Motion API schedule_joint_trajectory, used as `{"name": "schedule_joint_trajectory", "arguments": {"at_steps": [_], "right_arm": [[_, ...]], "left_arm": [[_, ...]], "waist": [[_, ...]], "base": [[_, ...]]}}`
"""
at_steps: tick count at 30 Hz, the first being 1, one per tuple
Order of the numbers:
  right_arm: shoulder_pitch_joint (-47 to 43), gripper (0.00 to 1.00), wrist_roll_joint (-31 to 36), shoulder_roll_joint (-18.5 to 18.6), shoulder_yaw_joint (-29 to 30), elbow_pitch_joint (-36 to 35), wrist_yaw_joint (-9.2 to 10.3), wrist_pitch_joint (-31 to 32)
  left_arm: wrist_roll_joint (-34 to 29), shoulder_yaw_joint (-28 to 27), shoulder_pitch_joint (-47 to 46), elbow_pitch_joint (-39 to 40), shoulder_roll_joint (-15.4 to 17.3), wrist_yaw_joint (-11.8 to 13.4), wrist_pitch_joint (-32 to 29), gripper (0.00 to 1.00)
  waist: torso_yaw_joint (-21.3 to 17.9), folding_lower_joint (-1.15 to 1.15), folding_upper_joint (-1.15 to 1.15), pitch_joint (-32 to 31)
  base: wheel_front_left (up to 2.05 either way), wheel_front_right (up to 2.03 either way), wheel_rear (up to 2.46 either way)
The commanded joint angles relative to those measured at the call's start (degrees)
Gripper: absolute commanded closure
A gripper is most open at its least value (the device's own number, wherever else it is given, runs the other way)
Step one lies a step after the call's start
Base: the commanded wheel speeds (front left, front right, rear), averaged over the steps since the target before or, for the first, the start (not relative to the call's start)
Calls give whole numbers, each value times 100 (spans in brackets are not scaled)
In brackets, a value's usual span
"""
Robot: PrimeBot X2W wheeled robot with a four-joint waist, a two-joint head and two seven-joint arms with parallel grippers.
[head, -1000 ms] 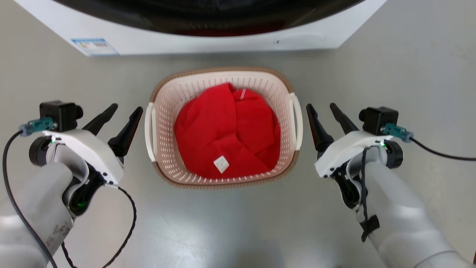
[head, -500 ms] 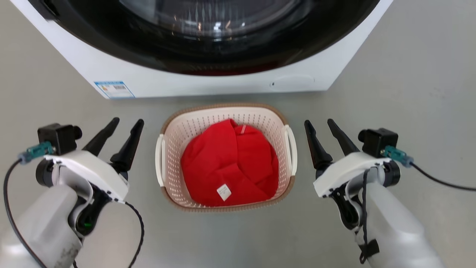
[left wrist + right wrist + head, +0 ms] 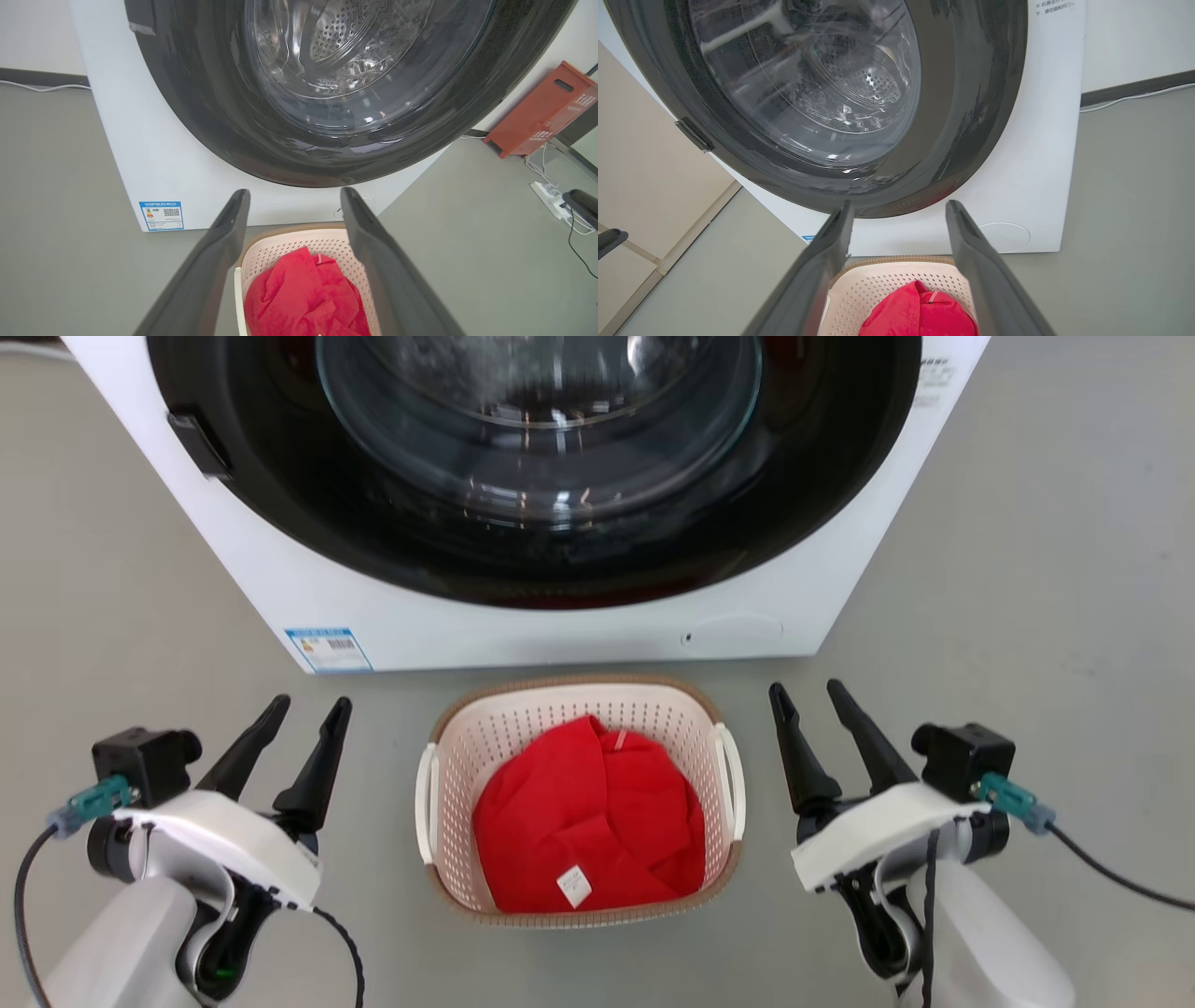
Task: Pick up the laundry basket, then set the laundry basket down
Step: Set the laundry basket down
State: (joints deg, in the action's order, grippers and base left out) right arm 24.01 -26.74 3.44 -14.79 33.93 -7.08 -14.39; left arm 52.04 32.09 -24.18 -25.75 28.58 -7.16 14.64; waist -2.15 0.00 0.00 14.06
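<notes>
The laundry basket (image 3: 574,683) sits on the floor (image 3: 1027,569) before the washing machine (image 3: 280,588), between the left gripper (image 3: 312,705) and right gripper (image 3: 804,689), both spread and empty. Its side handles (image 3: 426,803) face them, the right one nearer its gripper.

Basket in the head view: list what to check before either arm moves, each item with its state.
1. Left gripper open and empty: ok.
2. Right gripper open and empty: ok.
3. Basket upright on the floor, between the grippers, touched by neither: ok.
4. Handles on both sides clear of the cloth: ok.
5. Cloth wholly inside the rim, nothing hanging over: ok.
6. Gap between basket and washer: cannot tell; they sit close.
</notes>
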Motion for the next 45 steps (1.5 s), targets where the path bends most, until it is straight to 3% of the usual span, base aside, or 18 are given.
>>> {"name": "schedule_joint_trajectory", "arguments": {"at_steps": [1, 21, 34, 45], "right_arm": [[-138, 0, 50, -57, -83, -239, -41, -61], [-1475, 0, 716, -57, 593, -1655, -41, -61], [-2215, 0, 943, -57, 798, -2457, -41, -61], [-2553, 0, 1159, -57, 1084, -2685, -41, -61]], "left_arm": [[-103, -344, 4, 147, 151, -33, 36, 0], [-1017, -1759, 1338, 938, -560, -33, 36, 0], [-1741, -2613, 2042, 1487, -1085, -33, 36, 0], [-2201, -2833, 2466, 1787, -1371, -33, 36, 0]], "waist": [[14, 0, 0, -162], [129, 0, 0, -1017], [207, 0, 0, -1250], [234, 0, 0, -1325]], "base": [[0, 0, 0], [0, 0, 0], [0, 0, 0], [0, 0, 0]]}}
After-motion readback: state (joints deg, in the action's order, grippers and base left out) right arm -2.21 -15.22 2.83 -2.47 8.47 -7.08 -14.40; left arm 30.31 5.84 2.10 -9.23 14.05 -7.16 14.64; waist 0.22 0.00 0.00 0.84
